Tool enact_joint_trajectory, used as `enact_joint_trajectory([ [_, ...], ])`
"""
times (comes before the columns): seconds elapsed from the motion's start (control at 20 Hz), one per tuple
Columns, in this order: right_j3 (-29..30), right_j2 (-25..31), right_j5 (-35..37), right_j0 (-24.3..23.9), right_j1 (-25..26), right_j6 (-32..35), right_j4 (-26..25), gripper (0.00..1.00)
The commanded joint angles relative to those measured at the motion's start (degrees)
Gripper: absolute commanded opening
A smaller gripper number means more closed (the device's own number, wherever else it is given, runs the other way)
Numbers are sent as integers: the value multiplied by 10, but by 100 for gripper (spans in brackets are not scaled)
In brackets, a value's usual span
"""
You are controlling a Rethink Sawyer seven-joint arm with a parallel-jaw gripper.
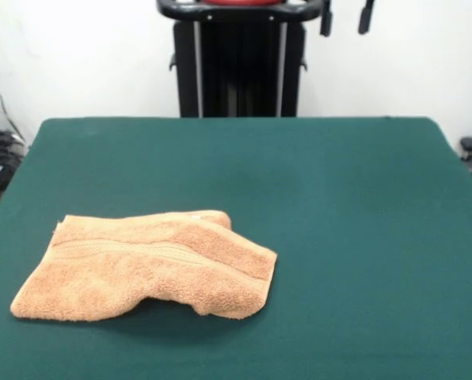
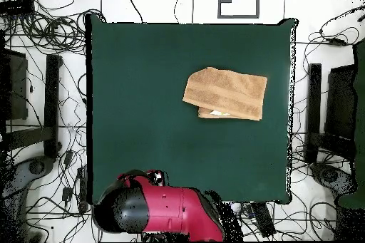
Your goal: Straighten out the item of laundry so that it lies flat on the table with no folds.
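The orange-tan towel [image 1: 149, 265] lies on the dark green table [image 1: 315, 174] near its front left in the front view. It is folded over on itself, with a band stripe across it and its right end doubled and raised. In the overhead view the towel [image 2: 226, 93] lies right of the middle of the table [image 2: 142, 112], with a lower layer showing under its near edge. My gripper [image 1: 346, 17] shows only as two black fingertips at the top edge, held apart, empty and far from the towel. The red arm [image 2: 160, 212] is drawn back over the base.
The black pedestal [image 1: 240, 63] stands behind the table's far edge. Cables and black stands [image 2: 43, 105] surround the table on the floor in the overhead view.
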Motion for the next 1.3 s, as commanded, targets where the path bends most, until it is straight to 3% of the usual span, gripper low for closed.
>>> enact_joint_trajectory([
  [0.05, -27, 9, -12, 7, 71, 125, 12, 100],
  [0.9, -88, 15, -20, 0, 146, 113, 16, 100],
  [1.3, -93, 14, 6, -3, 135, 107, 19, 100],
])
